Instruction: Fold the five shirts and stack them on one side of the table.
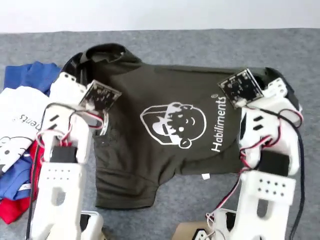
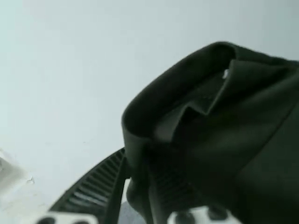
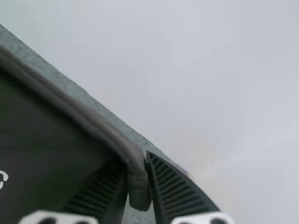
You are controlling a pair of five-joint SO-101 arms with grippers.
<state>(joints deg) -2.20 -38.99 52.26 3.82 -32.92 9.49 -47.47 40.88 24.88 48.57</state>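
High view: shirt (image 1: 165, 125), seemingly in grippers (image 1: 80, 60) (image 1: 272, 76)

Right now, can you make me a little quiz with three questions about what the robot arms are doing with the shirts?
1. True or false: the dark shirt is rolled up in a ball.
2. What do the right arm's fingers pinch? A) the dark shirt's edge B) a blue shirt C) nothing
3. Fill in: the pile of shirts lies beside the ___ arm.

Key: 1 false, it lies spread out on the table. 2 A. 3 left; the pile is next to the left arm.
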